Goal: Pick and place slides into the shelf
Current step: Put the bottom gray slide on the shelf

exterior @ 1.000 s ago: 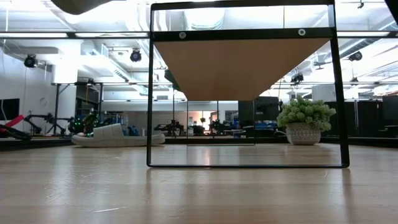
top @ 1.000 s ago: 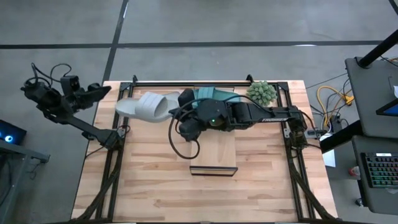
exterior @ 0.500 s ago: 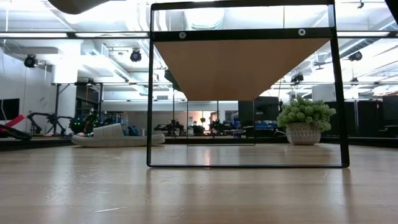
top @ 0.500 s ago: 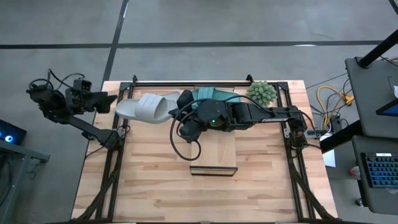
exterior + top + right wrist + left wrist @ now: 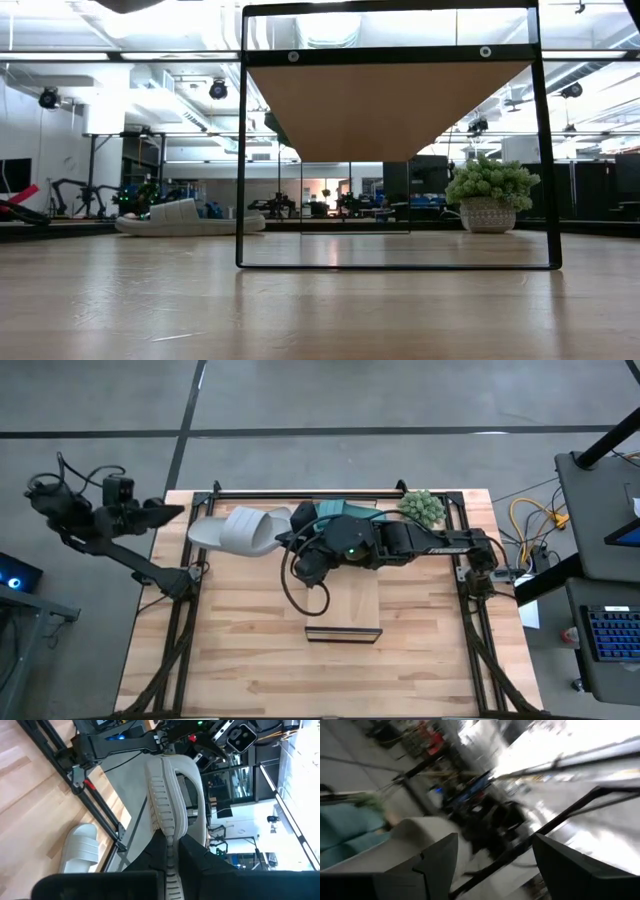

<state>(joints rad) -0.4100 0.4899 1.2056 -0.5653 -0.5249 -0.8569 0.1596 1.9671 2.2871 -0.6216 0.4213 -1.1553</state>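
At the far left, the left gripper (image 5: 165, 511) hangs off the table's (image 5: 240, 650) left rear corner, over grey floor, with its two dark fingers (image 5: 437, 862) spread apart and nothing between them. Its wrist view looks past them at a light grey slide and teal rubber beyond it.

Just inside that corner a light grey slide (image 5: 235, 532) is held up over the tabletop; it is smooth, rounded and thick-soled, with one wide arched strap. The right gripper (image 5: 287, 532) is clamped on its sole edge; the right wrist view shows the dark fingers (image 5: 192, 854) pinched together on the ribbed tread (image 5: 162, 805). Another light grey slide (image 5: 185, 217) lies flat on the wood near the left rear edge, seen in the low view and in the right wrist view (image 5: 80, 847).

Right of the gripper, partly under the dark right arm, a teal-green slide (image 5: 345, 512) lies by the rear rail. A small potted plant (image 5: 420, 509) with bushy green leaves stands in a pale woven pot at the right rear.

The shelf (image 5: 343, 610) stands mid-table, a pale plank in a thin black metal frame (image 5: 545, 150). Bare wood planks lie open to its left, right and front, bounded by black rails along both table sides.
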